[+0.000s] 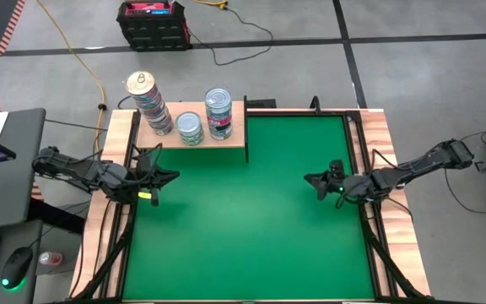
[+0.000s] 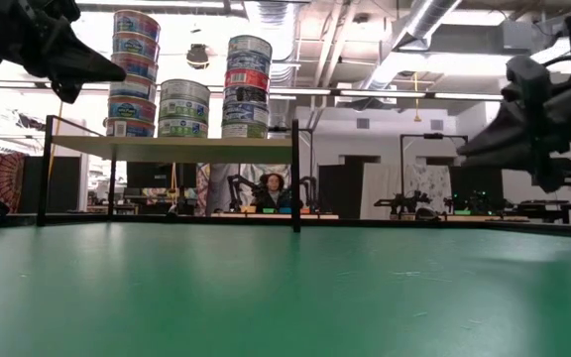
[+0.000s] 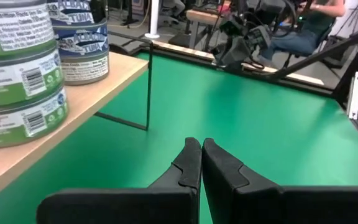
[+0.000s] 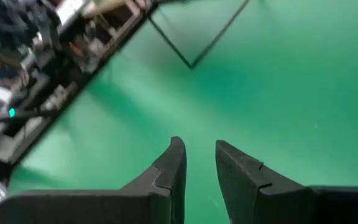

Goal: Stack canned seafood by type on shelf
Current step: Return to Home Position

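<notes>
Tins [image 2: 249,87] are all sitting on the shelf [image 1: 234,137] at the mat's [image 1: 251,236] far left, in three stacks: tall stack [image 1: 148,103] at the left end, short stack [image 1: 190,128] in the middle, right stack [image 1: 218,114] beside it. Left gripper [image 1: 169,176] is hovering just near of the shelf's front edge, fingers [image 3: 188,165] pressed together and holding nothing. Right gripper [image 1: 313,181] is hovering over the mat's right half, well apart from the shelf, with its fingers a little apart and empty. Judging the risk: the left arm is sitting close enough that a swing toward far could be knocking the board or a post [image 2: 295,178], and the tall stack, standing near the board's corner, would probably be toppling first. The right arm is posing little risk. The low view is showing what the high view is not: the shelf is raised on thin dark posts, and the stack heights differ clearly. The high view alone is giving each stack's spot on the board. Only the wrist views are settling the finger states.
</notes>
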Available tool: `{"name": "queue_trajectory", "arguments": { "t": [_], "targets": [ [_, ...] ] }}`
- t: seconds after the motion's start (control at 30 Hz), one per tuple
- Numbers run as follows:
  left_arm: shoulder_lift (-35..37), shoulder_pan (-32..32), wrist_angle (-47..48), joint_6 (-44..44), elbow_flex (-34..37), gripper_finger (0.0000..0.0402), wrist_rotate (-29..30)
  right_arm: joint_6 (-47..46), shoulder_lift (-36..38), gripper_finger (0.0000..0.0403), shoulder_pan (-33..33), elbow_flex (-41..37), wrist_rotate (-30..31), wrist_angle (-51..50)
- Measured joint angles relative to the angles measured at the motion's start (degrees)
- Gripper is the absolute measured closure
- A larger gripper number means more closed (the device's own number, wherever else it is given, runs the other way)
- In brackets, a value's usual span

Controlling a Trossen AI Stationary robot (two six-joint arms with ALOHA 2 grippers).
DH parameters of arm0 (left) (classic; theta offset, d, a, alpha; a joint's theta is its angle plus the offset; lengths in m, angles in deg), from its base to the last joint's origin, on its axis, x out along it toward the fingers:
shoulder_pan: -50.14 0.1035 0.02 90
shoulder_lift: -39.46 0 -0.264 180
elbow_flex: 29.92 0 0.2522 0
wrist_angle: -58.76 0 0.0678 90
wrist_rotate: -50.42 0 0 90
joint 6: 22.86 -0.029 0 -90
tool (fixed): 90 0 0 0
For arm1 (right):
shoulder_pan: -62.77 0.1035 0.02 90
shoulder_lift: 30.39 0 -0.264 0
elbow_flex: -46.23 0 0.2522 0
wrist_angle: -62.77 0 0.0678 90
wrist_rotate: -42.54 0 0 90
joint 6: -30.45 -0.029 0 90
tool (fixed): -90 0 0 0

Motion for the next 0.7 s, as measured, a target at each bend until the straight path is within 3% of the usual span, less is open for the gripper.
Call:
{"name": "queue_trajectory", "arguments": {
  "t": [0.2, 0.7],
  "targets": [
    [0.0, 0.0, 0.1, -0.6, 0.0, 0.0396, -0.2, 0.0, 0.0, 0.0290, 0.0, 0.0, -3.1, -4.1],
    [0.0, 0.0, 0.2, 1.4, 0.0, 0.0396, -0.5, 0.2, 0.0, 0.0290, 0.0, 0.0, -3.2, -5.5]
  ]
}}
